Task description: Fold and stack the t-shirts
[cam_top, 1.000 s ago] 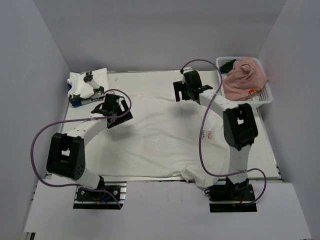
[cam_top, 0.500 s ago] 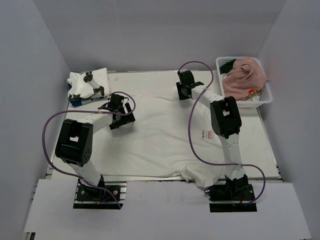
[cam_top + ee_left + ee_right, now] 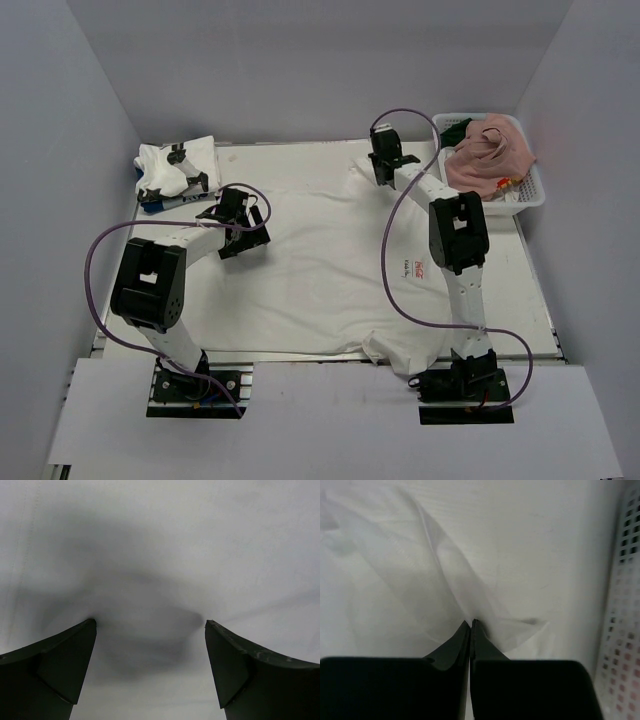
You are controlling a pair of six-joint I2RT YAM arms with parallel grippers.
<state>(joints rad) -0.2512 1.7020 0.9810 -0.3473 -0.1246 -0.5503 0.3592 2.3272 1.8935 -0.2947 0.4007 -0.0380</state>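
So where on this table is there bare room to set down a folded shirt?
Bare table runs along the far edge, between the folded shirts and the right end effector. A second strip lies at the right edge, nearer than the basket. The middle is crowded: the spread white t-shirt covers it.

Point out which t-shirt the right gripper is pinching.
The large white t-shirt spread across the table, not the folded white one far left or the pink one in the basket.

White plastic lattice basket (image 3: 527,200) sits at 2 o'clock on the flat white table (image 3: 530,290); plain grey walls (image 3: 300,70) surround.
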